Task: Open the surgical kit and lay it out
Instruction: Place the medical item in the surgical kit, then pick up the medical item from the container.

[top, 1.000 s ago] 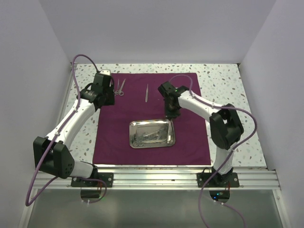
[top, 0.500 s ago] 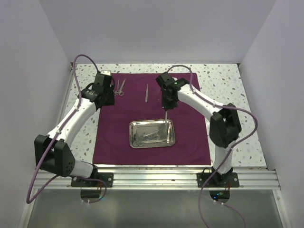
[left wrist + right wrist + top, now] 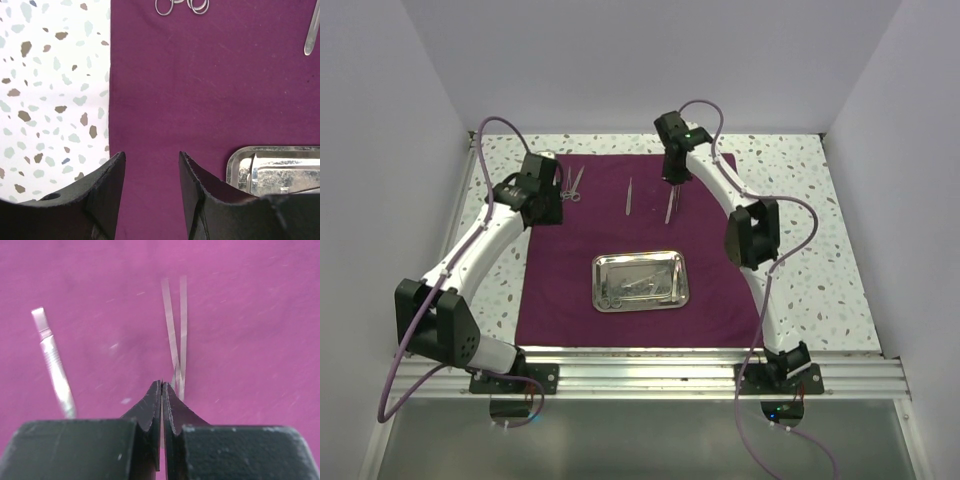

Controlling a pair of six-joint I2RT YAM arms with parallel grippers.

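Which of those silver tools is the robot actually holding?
The tweezers, two thin prongs pinched in the right gripper. The scissors and the single flat tool lie loose on the cloth.

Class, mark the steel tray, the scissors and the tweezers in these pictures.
steel tray (image 3: 640, 256): top external view, far rim.
scissors (image 3: 574, 195): top external view, finger-ring end.
tweezers (image 3: 182, 315): right wrist view, right-hand prong.
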